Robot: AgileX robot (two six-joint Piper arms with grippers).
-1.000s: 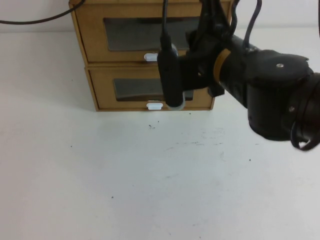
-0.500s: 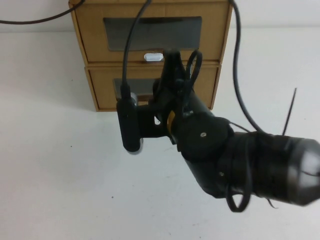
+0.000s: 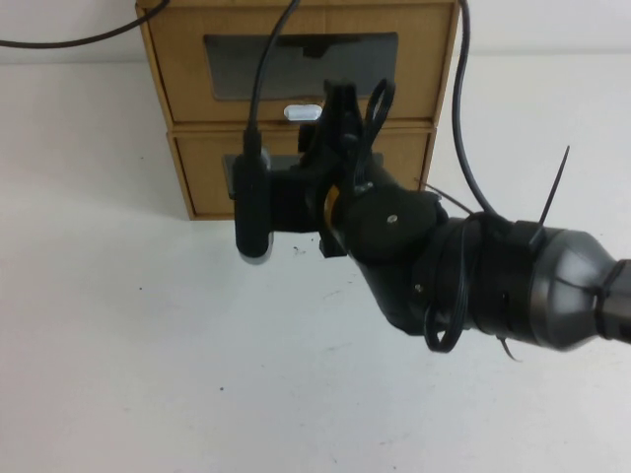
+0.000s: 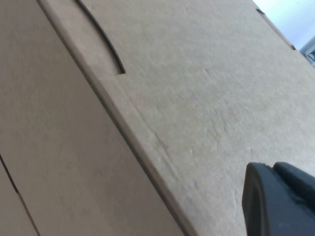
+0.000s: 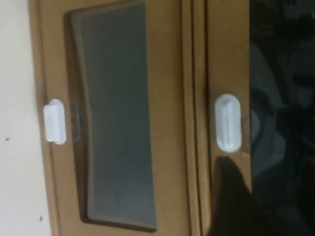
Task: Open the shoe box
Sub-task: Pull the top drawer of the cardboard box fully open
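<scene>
Cardboard is filling the left wrist view, where the left gripper (image 4: 278, 200) is showing only as a dark corner close against the brown surface. Whether it is open or closed cannot be told, and it is lying outside the high view.

At the far left of the white counter (image 3: 118, 345) a black cable (image 3: 59, 40) is trailing toward the boxes. Two cardboard boxes are standing stacked at the far middle of the counter: the upper shoe box (image 3: 187, 69) is sitting squarely on the lower shoe box (image 3: 202, 182). Both fronts are sitting flush and closed, each with a dark window. The upper handle (image 3: 303, 111) is showing white below its window. The lower handle (image 5: 54, 121) is showing in the right wrist view and is hiding behind the arm in the high view.

The right arm (image 3: 473, 286) is reaching in from the right, crossing in front of the lower box. Its black wrist camera (image 3: 251, 212) is hanging on the left side. The right gripper (image 3: 340, 106) is pointing at the box fronts, just right of the upper handle. Whether its jaws are open or closed cannot be told.
</scene>
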